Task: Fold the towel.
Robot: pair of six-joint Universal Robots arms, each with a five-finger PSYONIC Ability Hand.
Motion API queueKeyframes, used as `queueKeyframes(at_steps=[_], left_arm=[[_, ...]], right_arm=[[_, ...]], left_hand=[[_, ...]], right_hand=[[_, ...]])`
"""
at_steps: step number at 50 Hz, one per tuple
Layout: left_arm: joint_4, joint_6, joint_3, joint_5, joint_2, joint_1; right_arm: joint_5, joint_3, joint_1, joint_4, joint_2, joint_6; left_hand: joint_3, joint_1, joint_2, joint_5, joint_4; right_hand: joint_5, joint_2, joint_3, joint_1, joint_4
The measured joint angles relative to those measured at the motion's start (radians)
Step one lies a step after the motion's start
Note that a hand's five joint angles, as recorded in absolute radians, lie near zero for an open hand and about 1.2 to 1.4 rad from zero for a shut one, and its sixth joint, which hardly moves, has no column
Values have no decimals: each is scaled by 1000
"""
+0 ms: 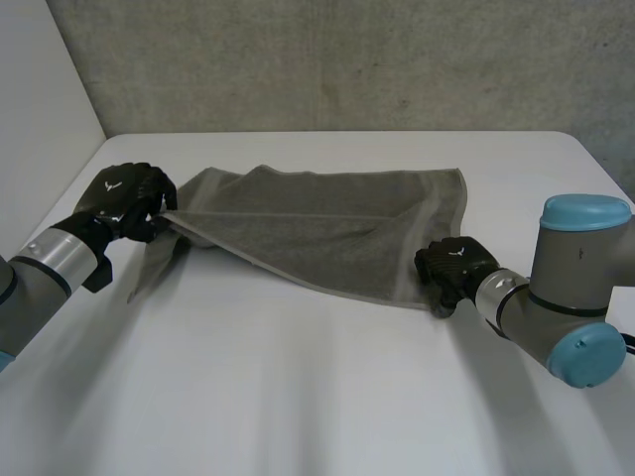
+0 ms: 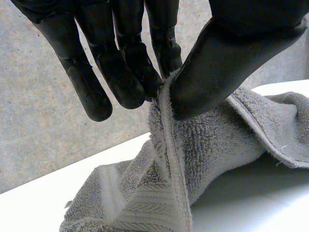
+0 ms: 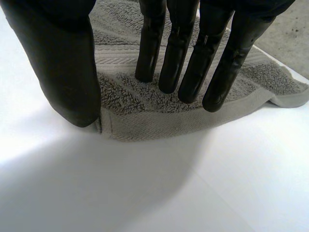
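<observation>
A grey towel (image 1: 317, 228) lies spread on the white table (image 1: 298, 397), with its left end raised and folded over. My left hand (image 1: 124, 198) holds that left corner off the table. In the left wrist view the thumb (image 2: 227, 63) and fingers (image 2: 120, 77) pinch the hem of the towel (image 2: 193, 159). My right hand (image 1: 451, 268) rests at the towel's near right corner. There its straight fingers (image 3: 183, 58) touch the top of the towel (image 3: 145, 116), and the thumb (image 3: 67, 72) stands on the table just beside the corner's edge.
A grey wall runs behind the table's far edge and a white panel stands at the left. Bare tabletop lies in front of the towel, between the two arms.
</observation>
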Motion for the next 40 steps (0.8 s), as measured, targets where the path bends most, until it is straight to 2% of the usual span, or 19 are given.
queueKeyframes(at_steps=[25,40], left_arm=[[0,0,0,0,-1,-1],[0,0,0,0,-1,-2]], right_arm=[[0,-11,-2,-4,3,0],[3,-29,-2,-3,30,0]], left_hand=[[0,0,0,0,0],[0,0,0,0,0]], right_hand=[[8,2,2,3,3],[91,105,96,103,94]])
